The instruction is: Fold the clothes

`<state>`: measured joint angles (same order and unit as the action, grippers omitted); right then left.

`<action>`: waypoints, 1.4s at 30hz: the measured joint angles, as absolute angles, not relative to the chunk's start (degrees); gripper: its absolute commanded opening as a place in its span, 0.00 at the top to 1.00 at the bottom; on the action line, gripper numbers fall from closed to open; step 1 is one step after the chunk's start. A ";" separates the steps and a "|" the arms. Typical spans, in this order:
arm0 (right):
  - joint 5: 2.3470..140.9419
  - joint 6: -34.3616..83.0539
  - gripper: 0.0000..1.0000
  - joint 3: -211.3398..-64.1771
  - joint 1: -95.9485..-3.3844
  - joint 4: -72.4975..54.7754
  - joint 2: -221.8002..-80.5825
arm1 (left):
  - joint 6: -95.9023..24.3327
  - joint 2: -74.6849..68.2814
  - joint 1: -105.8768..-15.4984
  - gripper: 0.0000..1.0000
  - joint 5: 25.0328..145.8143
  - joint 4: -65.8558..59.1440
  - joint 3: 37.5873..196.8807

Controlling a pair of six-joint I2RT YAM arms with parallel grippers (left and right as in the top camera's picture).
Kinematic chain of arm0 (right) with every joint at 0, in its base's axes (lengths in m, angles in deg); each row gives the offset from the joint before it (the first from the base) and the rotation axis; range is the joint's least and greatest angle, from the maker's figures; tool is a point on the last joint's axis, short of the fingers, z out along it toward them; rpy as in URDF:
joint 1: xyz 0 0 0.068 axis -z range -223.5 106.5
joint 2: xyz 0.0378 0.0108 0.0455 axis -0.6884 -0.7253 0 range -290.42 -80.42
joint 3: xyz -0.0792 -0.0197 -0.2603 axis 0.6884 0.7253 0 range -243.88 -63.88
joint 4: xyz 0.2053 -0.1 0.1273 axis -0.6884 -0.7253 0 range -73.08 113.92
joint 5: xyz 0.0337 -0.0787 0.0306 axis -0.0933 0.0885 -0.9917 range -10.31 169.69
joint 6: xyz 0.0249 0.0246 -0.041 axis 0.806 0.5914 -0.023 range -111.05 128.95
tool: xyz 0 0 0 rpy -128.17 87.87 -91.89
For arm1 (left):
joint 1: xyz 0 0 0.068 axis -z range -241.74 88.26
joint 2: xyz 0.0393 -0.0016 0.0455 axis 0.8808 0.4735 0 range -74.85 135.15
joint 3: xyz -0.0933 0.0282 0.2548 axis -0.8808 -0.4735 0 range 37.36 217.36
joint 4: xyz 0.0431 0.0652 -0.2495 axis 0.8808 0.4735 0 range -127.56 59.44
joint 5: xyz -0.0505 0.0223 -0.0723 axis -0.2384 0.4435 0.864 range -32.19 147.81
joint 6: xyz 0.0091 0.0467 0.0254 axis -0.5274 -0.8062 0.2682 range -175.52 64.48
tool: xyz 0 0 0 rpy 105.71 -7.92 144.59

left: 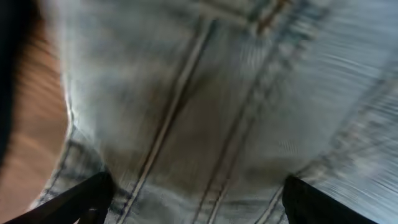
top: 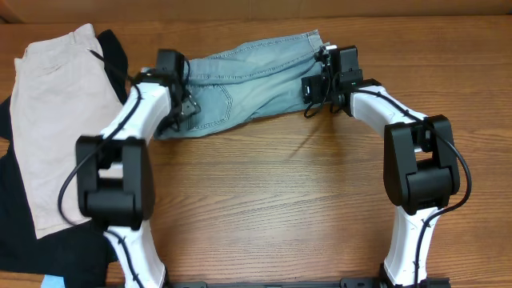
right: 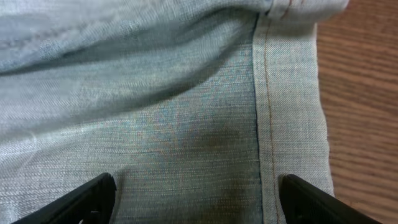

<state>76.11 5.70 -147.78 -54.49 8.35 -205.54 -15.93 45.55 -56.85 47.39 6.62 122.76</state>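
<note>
Wooden table is carrying the denim shorts flat near its far edge, and the arms are hovering at opposite ends: left gripper over the waist end, right gripper over the cuffed hem. Both are spread wide and gripping nothing, probably readying a two-ended lift.

Nothing can be read in any view: no writing, label, brand, number or sign shows on the denim shorts, the beige shorts, the black garment or the table. The left wrist view is blurred.
</note>
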 measured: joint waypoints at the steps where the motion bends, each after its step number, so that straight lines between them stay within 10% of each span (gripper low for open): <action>1: 76.14 5.66 0.09 -148.06 -54.49 7.43 -205.54 | -15.97 46.16 -56.85 0.11 47.65 7.12 123.40; 22: 75.94 19.73 0.01 -152.89 -54.27 -41.72 -202.74 | -22.57 48.81 -56.83 0.00 57.67 35.08 125.89; 42: 68.42 23.78 0.00 -148.74 -53.66 -45.55 -176.23 | -29.22 25.25 -56.85 0.00 54.54 25.48 123.73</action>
<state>68.42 23.78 -148.74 -53.66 -45.55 -176.23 -29.22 25.25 -56.85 54.54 25.48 123.73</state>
